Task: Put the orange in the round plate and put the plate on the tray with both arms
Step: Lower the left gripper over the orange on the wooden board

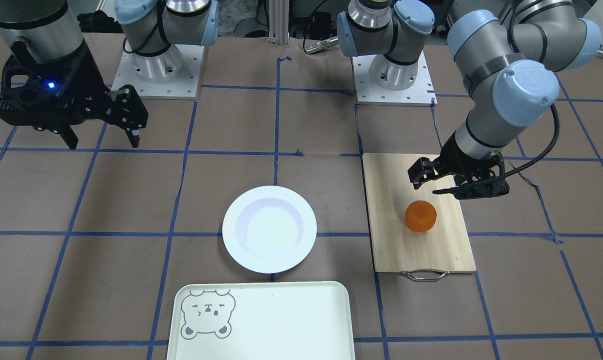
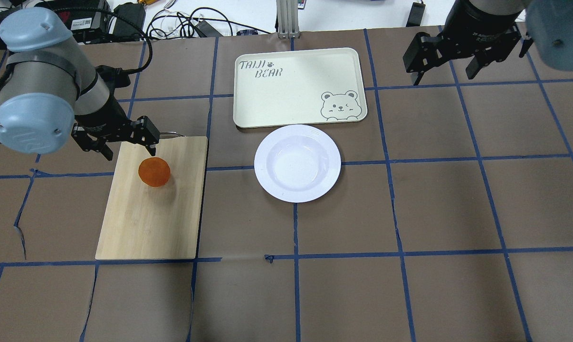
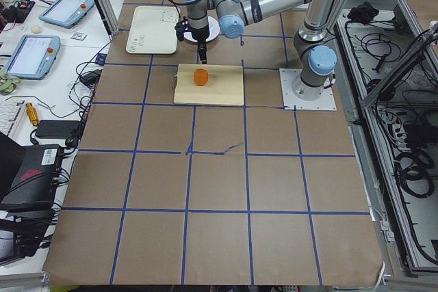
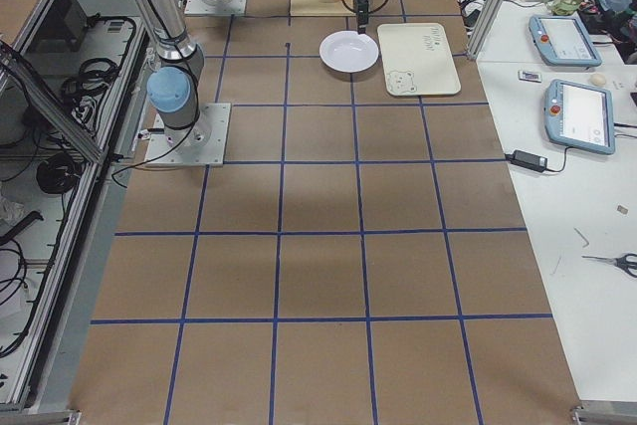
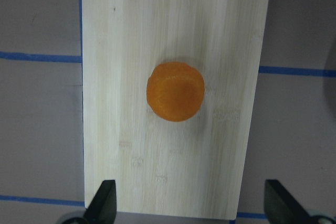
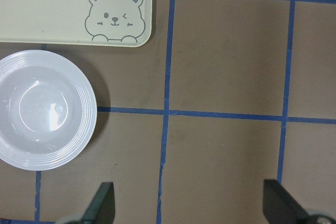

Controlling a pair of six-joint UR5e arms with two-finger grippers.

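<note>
The orange lies on a wooden cutting board, also seen in the left wrist view and the front view. My left gripper hangs open well above the board and the orange, holding nothing; its fingertips stand wide apart. The white round plate sits empty at mid-table, just beside the pale tray with the bear face. My right gripper is open and empty, high above the table to the right of the tray; its wrist view shows the plate and the tray corner.
The cutting board has a metal handle at its far end. Blue tape lines grid the brown table. Both arm bases stand at the robot's side. Tablets and cables lie on the side bench.
</note>
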